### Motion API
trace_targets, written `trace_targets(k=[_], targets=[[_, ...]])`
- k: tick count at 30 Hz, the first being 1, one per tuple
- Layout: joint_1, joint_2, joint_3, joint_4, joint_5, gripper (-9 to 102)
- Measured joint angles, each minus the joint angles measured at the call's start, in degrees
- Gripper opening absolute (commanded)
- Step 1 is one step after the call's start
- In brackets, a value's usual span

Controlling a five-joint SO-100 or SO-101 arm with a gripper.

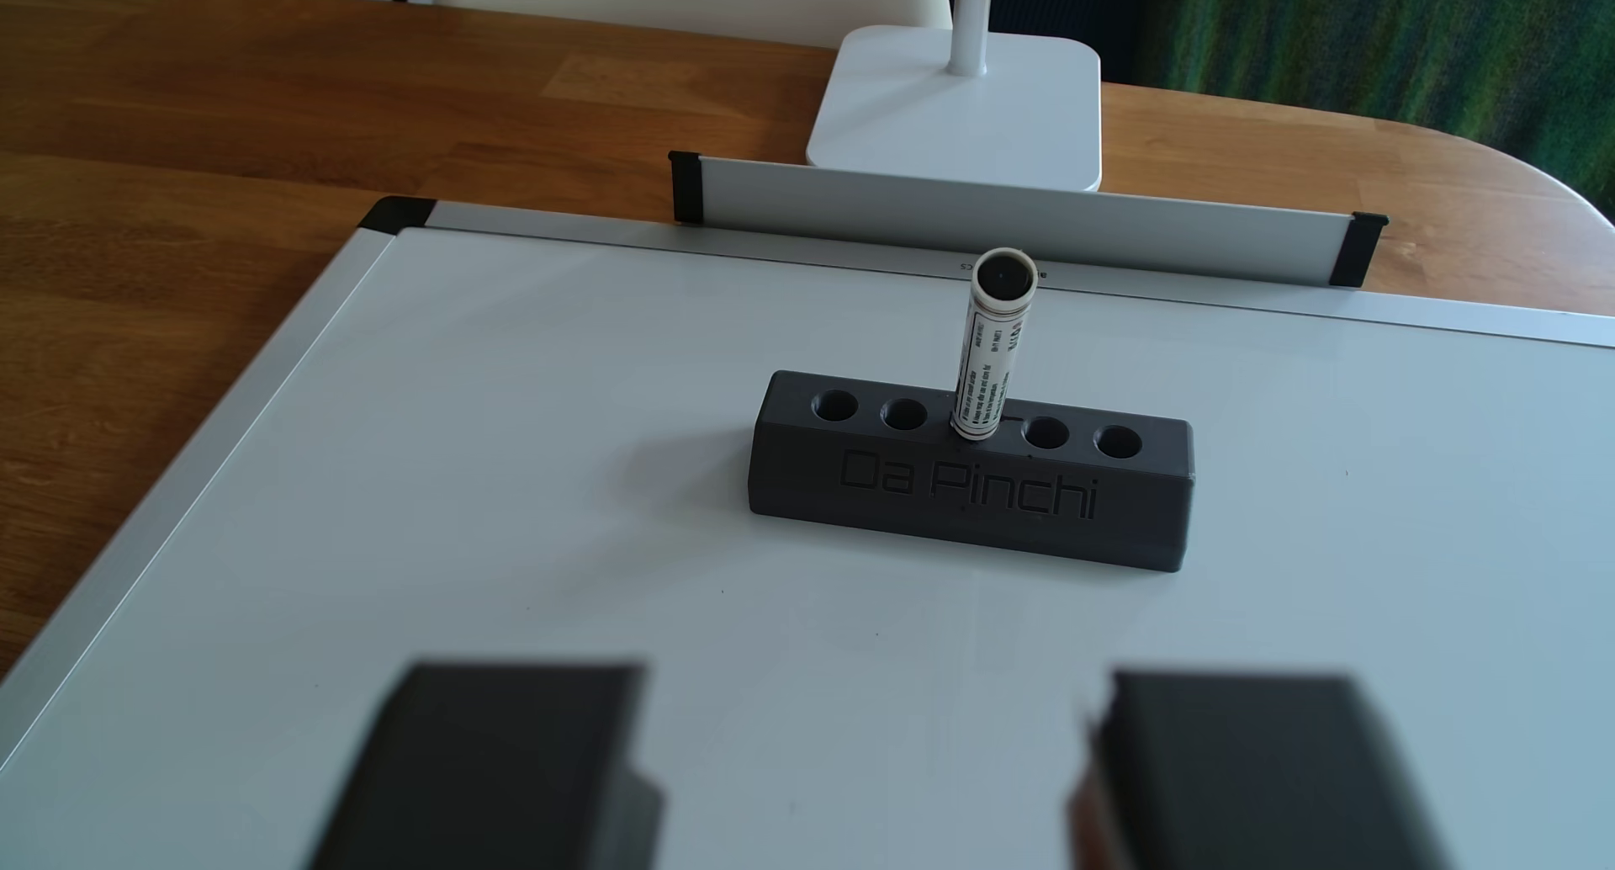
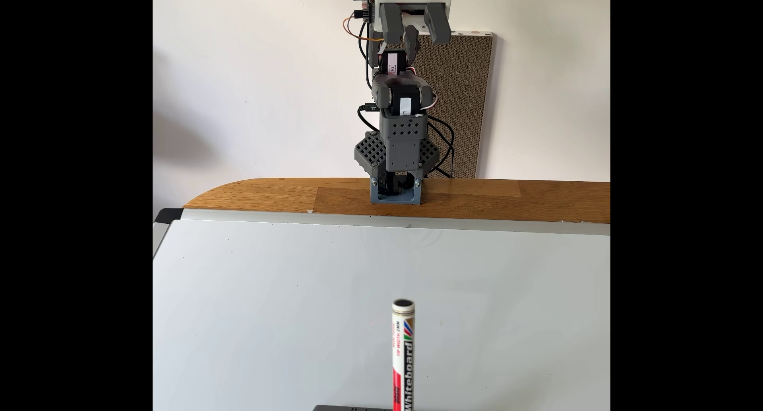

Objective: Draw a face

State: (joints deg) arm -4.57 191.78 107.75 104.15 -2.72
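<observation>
A white whiteboard marker (image 1: 987,354) (image 2: 402,353) stands upright in the middle hole of a dark grey block (image 1: 961,494) (image 2: 351,407) lettered "Da Pinchi". The block rests on a whiteboard (image 1: 524,529) (image 2: 289,291) lying flat on the table. The face is out of view; the board's surface shows plain white. My gripper (image 1: 861,774) (image 2: 415,39) is open and holds nothing. In the other view its two dark fingers frame the bottom edge, well short of the block. In the fixed view it hangs high above the arm's base, far from the marker.
The arm's base (image 2: 396,188) is clamped to the wooden table (image 1: 218,136) at the board's far edge in the fixed view. A white stand base (image 1: 961,110) and the board's pen rail (image 1: 1022,223) lie beyond the block. A brown panel (image 2: 458,105) leans on the wall.
</observation>
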Motion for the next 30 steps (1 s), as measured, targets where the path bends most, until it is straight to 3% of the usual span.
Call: trace_targets(k=[22, 30], targets=[[-0.2, -0.9, -0.4, -0.2, 0.0, 101], [3.3, -23.3, -14.1, -12.7, -0.2, 101]])
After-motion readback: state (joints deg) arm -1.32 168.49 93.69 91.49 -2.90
